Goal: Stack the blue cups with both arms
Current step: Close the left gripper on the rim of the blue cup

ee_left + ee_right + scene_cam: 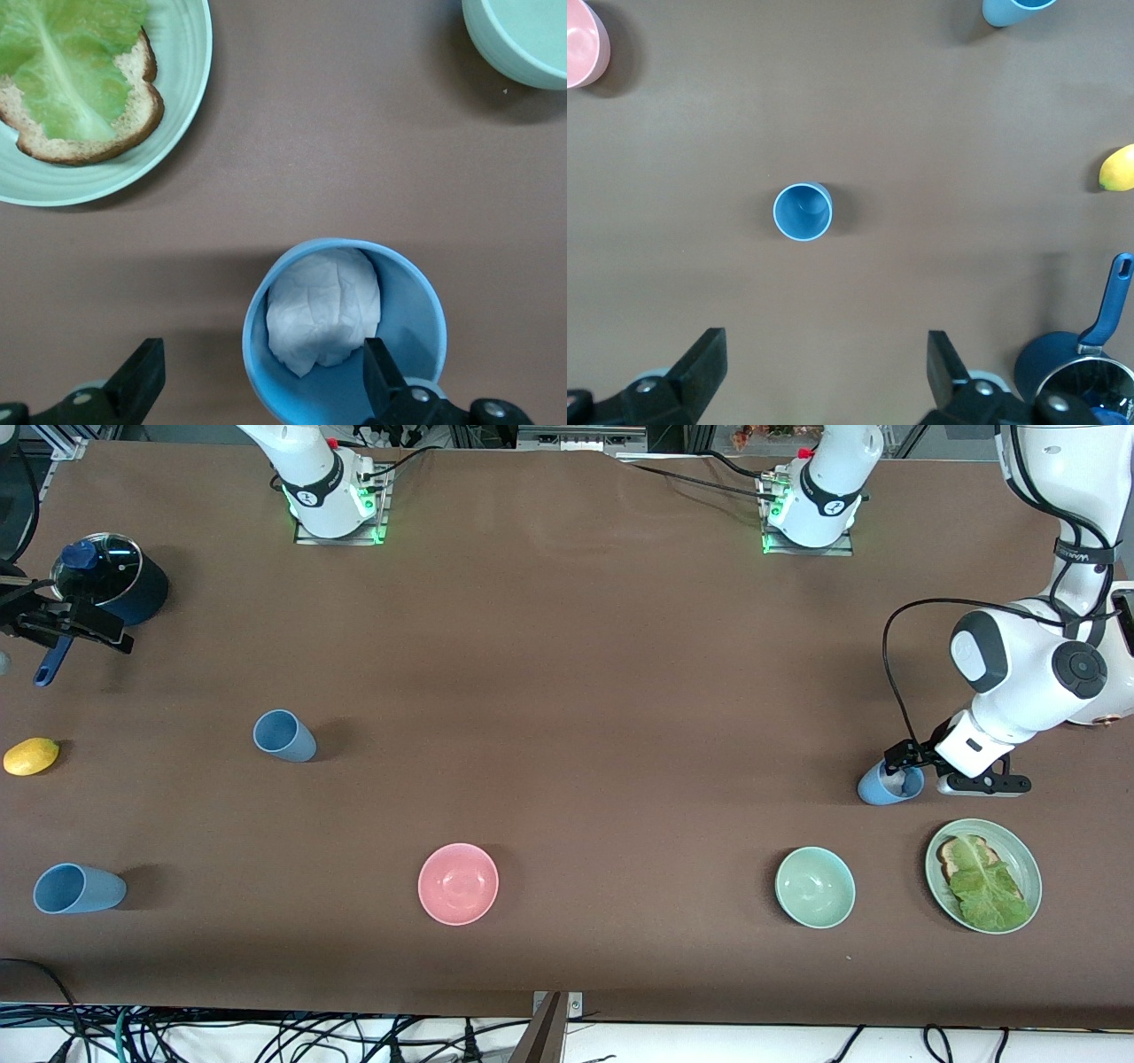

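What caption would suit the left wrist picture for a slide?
Open left pincer straddling one wall of a blue cup holding something white, beside a plate of lettuce toast.

High front view facing both arms across the worktop (567,691); wrist views straight down, left closer.

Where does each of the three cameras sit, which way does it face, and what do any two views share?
Front view: high across the table, facing both arm bases; shows left gripper at a blue cup.
Left wrist view: looks down past open jaws, one finger inside that cup, with white stuffing.
Right wrist view: looks down past open jaws, right gripper, at another upright cup.
Shared: saucepan, lemon.
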{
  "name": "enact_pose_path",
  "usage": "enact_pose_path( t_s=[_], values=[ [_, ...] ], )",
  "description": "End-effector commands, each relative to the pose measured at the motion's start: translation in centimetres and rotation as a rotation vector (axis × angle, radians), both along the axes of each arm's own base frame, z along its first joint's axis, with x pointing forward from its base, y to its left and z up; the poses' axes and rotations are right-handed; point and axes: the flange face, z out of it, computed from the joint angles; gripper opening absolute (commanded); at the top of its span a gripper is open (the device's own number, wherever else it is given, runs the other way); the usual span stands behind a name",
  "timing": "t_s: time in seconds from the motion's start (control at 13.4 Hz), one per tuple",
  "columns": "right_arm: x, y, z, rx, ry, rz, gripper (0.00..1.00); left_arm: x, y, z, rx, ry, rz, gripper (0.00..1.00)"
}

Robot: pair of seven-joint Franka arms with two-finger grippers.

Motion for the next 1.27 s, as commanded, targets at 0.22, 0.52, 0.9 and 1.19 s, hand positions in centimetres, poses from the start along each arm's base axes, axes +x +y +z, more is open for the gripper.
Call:
enact_pose_path(
  t_s=[0.22,0.52,0.9,1.19],
  values=[
    [-0.1,-0.1,0.3,-0.005,0.003,0.001,1.00,1.5,0.4,-0.3,0.005,-0.049,0.013,0.80],
    [-0.1,-0.1,0.3,-0.005,0.003,0.001,1.00,1.5,0.4,-0.4,0.004,-0.049,0.014,0.17],
    [-0.1,0.0,0.3,-0.003,0.002,0.001,1.00,1.5,0.3,-0.4,0.002,-0.049,0.019,0.00],
    [-0.1,0.0,0.3,-0.003,0.002,0.001,1.00,2.3,0.1,0.8,0.002,-0.073,0.027,0.00]
  ],
)
